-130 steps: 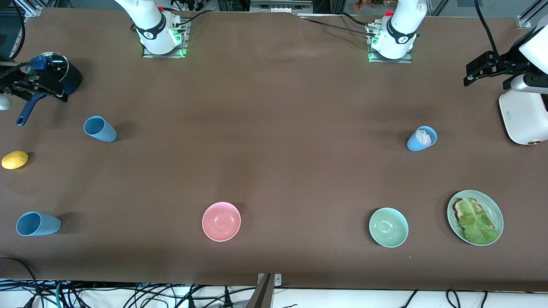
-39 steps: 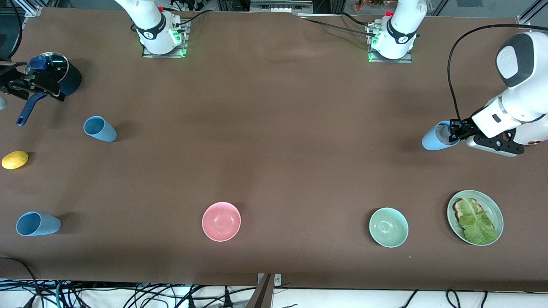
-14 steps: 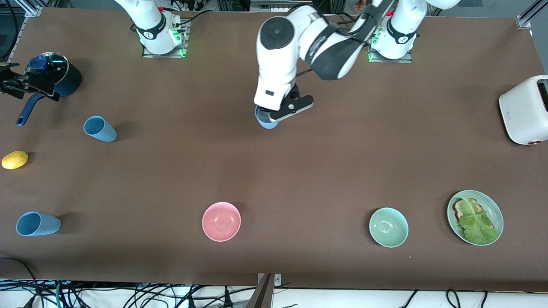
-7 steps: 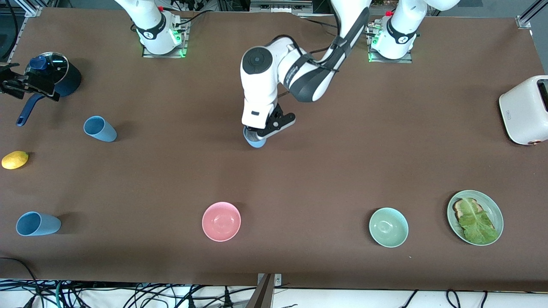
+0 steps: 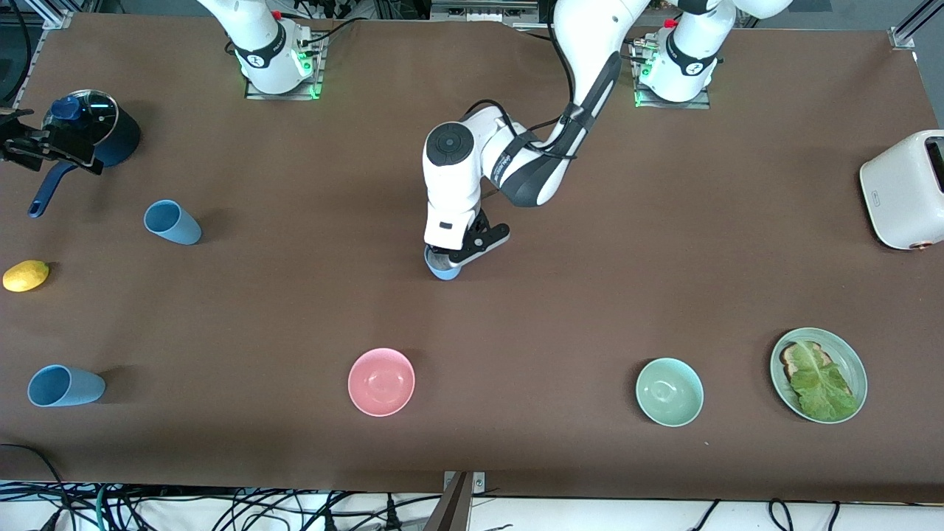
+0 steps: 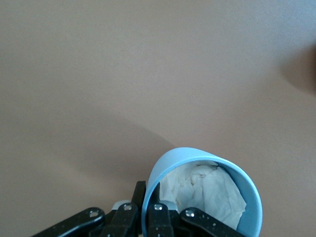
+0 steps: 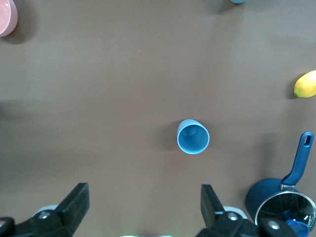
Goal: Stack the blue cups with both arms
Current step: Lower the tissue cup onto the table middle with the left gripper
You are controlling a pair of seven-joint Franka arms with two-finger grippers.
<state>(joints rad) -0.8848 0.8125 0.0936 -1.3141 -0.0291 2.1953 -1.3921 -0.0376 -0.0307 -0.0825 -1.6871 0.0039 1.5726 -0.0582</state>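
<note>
1. Front view: left gripper clamps a blue cup over the table's middle; two more blue cups stand toward the right arm's end, the second nearer the camera. The right gripper waits beside the dark blue pot.
2. Left wrist view: fingers pinch the held cup's rim; crumpled white paper fills it.
3. Right wrist view: open fingers hover above a cup; lemon nearby.
</note>
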